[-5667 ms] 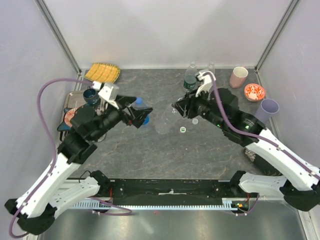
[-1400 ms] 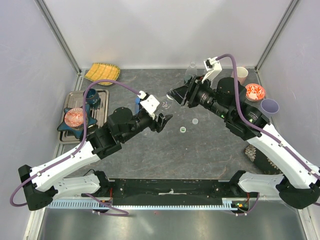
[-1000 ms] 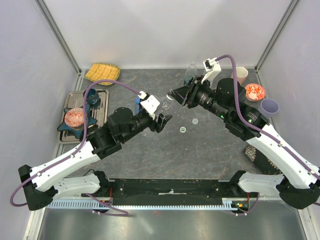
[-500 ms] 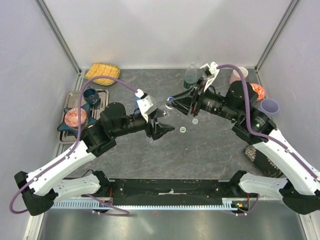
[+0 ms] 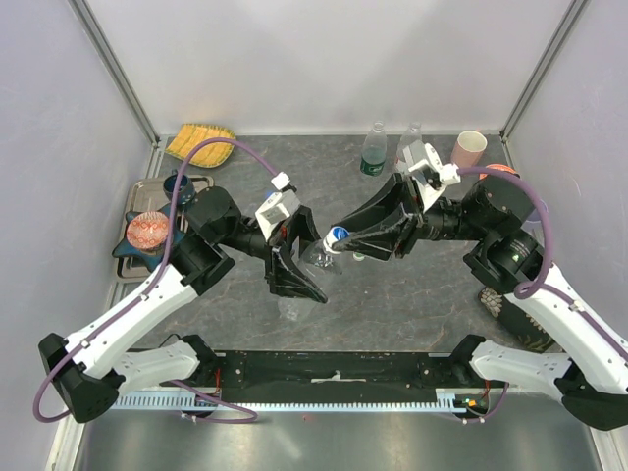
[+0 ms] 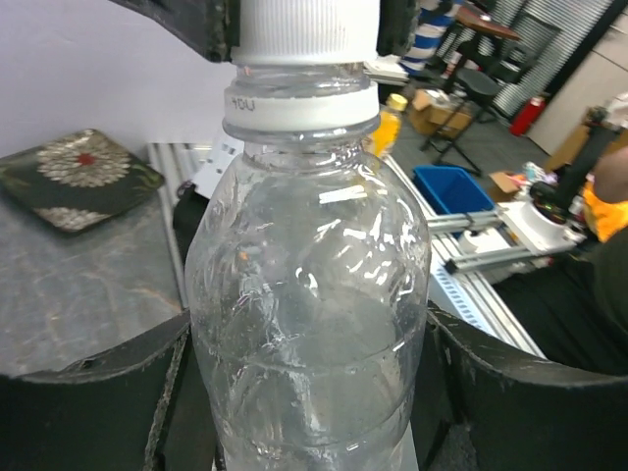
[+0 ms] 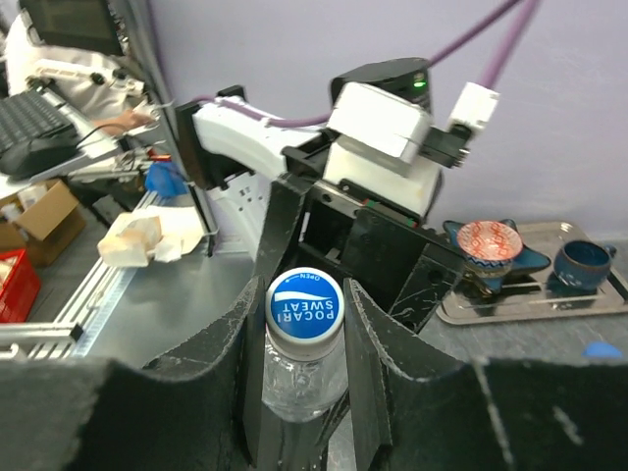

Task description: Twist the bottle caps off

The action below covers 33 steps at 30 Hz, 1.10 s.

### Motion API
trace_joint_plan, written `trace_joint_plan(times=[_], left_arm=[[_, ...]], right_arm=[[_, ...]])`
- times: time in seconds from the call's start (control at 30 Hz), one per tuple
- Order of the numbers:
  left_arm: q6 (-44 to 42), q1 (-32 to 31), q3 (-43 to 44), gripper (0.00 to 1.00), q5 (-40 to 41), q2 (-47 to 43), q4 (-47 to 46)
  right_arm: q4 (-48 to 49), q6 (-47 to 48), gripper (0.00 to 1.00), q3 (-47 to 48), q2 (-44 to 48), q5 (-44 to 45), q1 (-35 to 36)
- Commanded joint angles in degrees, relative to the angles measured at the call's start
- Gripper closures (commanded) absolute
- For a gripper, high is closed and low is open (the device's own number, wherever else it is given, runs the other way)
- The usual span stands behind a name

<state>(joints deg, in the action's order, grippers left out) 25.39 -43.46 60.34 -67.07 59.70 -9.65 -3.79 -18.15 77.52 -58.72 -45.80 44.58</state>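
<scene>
The bottle cap (image 7: 305, 304), round and ribbed white with a blue printed top, sits on a clear, crinkled plastic bottle (image 6: 309, 324) held above the grey worktop (image 5: 412, 294). The bottle is tilted, neck toward the right arm. The right fingers (image 7: 365, 339) clamp the cap and the left fingers (image 6: 88, 407) clamp the body.

From above the light is bright, even and diffuse. My arms throw only faint, soft-edged shadows on the grey desk (image 5: 412, 294), and nothing glares there. On my left wrist camera the bottle (image 6: 314, 294) is sharp, with small white glints on its plastic. The room behind it goes soft, and my left tool (image 6: 312, 402) sinks to near-black at the bottom corners. On my right wrist camera the cap (image 7: 305, 303) reads crisply, while my right tool (image 7: 305, 329) is dark and slightly blurred up close.
</scene>
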Motion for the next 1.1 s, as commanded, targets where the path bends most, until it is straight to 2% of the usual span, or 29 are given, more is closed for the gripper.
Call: trace_joint_plan(times=[0.0,0.3,0.4,0.43,0.5,0.53,0.63,0.73,0.87,0.97,1.07], left_arm=[[9.9,1.2,0.9,0.67,-7.9,0.1,-14.9],[11.7,1.3,-0.3,0.69,-9.3,1.5,-17.0],[9.7,1.3,0.0,0.7,-9.0,1.5,-13.5],[6.7,1.3,0.7,0.7,-8.5,1.4,-11.2],[1.7,1.3,1.9,0.7,-5.9,1.1,-5.1],[-3.7,1.3,3.4,0.7,-4.8,0.9,2.3],[-12.2,1.3,5.7,0.7,-0.3,0.5,13.1],[-16.6,1.3,6.5,0.7,4.0,0.1,17.0],[-19.7,1.2,6.6,0.69,10.0,-0.7,20.5],[-21.6,0.9,6.1,0.68,19.3,-1.4,21.2],[-23.4,-0.5,4.9,0.67,32.1,-2.7,20.8]], right_arm=[[-1.7,2.5,1.0,-3.0,1.4,-11.6,0.6],[-1.3,3.0,1.0,-5.4,2.8,-14.3,0.6],[-1.7,2.7,1.0,-5.2,3.0,-11.7,0.6],[-1.7,2.6,0.92,-5.0,3.1,-10.0,0.6],[-2.9,1.6,0.66,-3.6,3.1,-4.4,0.5],[-3.9,1.4,0.46,-3.0,2.8,-2.5,0.6],[-6.6,1.1,0.24,-0.3,2.5,4.7,0.6],[-8.9,0.8,0.15,2.8,1.8,12.6,0.6],[-10.4,-0.5,0.09,7.3,0.8,19.2,0.6],[-10.7,-2.7,0.07,9.3,0.1,25.3,0.6],[-10.9,-5.0,0.07,10.3,-0.5,33.1,0.6]])
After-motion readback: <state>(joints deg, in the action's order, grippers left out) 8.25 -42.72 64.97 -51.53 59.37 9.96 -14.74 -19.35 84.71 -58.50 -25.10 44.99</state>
